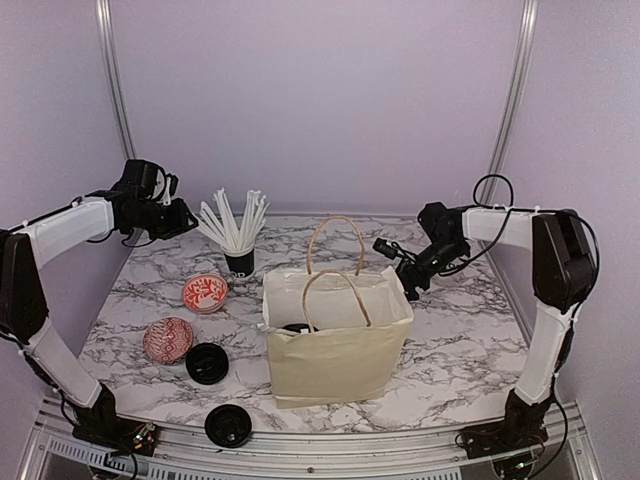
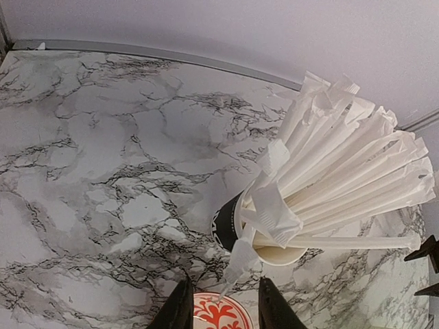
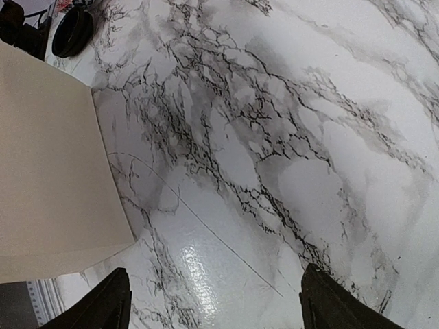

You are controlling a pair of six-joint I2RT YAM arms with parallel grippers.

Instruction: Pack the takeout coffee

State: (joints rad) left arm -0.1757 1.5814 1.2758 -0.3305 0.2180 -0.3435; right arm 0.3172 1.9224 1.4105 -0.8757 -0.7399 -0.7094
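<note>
In the top view a round black lid [image 1: 298, 327] shows inside the cream paper bag [image 1: 335, 350]; the takeout coffee cup under it is hidden. Two black bowls [image 1: 207, 363] [image 1: 228, 426] sit at the front left, and no white cup wall shows under them. My left gripper [image 1: 185, 218] [image 2: 224, 284] hovers mostly shut beside the black cup of white sticks [image 2: 236, 226]. One stick's wrapped tip hangs between its fingers and touches neither. My right gripper [image 1: 405, 268] [image 3: 215, 274] stands wide open over bare marble just right of the bag [image 3: 48, 164].
Two red-patterned bowls [image 1: 205, 292] [image 1: 167, 340] lie left of the bag, and one [image 2: 219, 314] shows under my left gripper. The bag's two looped handles [image 1: 335, 255] stand upright. The sticks [image 1: 232, 220] fan out high. Walls close the back and sides.
</note>
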